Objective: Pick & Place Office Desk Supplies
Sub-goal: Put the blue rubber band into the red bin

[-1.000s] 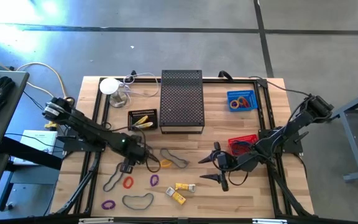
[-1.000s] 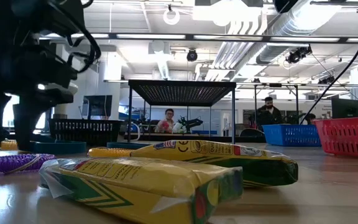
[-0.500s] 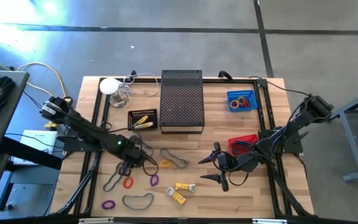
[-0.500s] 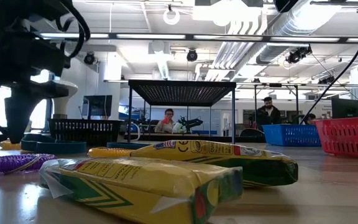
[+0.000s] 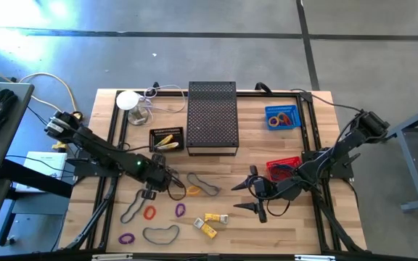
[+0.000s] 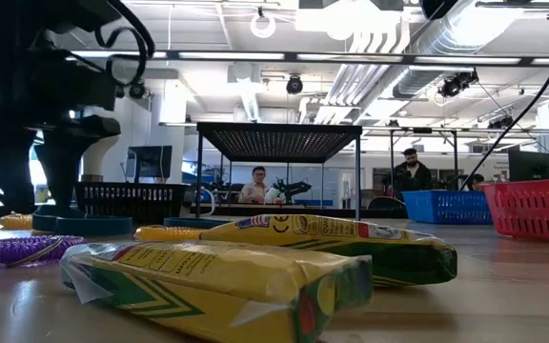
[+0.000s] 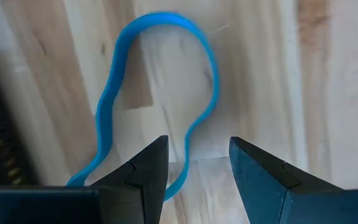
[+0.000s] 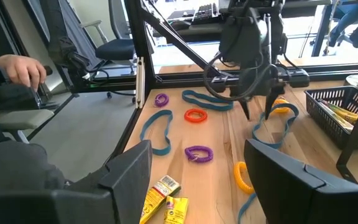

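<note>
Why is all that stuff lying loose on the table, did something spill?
Nothing looks spilled or broken. Rubber bands and two yellow packets lie scattered flat on the table, while the bins behind stand upright. The left gripper hangs open over a blue band; the right gripper waits, open.

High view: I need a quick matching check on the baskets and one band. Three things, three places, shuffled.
Things:
1. blue basket
2. black basket
3. purple band

Places:
a. near the front left corner of the table
b. right of the mesh stand
c. just left of the mesh stand

Pairs: 1-b, 2-c, 3-a
</note>
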Controlling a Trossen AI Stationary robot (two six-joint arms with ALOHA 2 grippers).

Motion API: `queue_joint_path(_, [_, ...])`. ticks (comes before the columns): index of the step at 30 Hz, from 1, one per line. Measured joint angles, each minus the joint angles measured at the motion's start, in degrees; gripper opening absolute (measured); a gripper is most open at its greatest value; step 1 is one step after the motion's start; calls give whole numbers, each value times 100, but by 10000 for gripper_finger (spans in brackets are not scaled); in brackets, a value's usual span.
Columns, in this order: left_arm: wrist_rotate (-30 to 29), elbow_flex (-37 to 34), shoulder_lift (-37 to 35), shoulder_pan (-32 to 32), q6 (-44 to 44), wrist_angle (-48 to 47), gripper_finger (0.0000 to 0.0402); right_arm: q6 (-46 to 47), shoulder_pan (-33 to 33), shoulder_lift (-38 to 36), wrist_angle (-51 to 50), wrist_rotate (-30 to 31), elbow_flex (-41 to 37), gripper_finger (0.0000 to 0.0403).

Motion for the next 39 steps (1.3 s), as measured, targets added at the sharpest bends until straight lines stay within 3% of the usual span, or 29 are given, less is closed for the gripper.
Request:
queue_joint_path(13, [306, -119, 1, 205, -618, 43, 161, 44, -55, 0, -4, 13, 0, 245])
queue_joint_path(39, [267, -233, 289, 161, -334, 72, 153, 46, -92, 26, -22, 13, 0, 245])
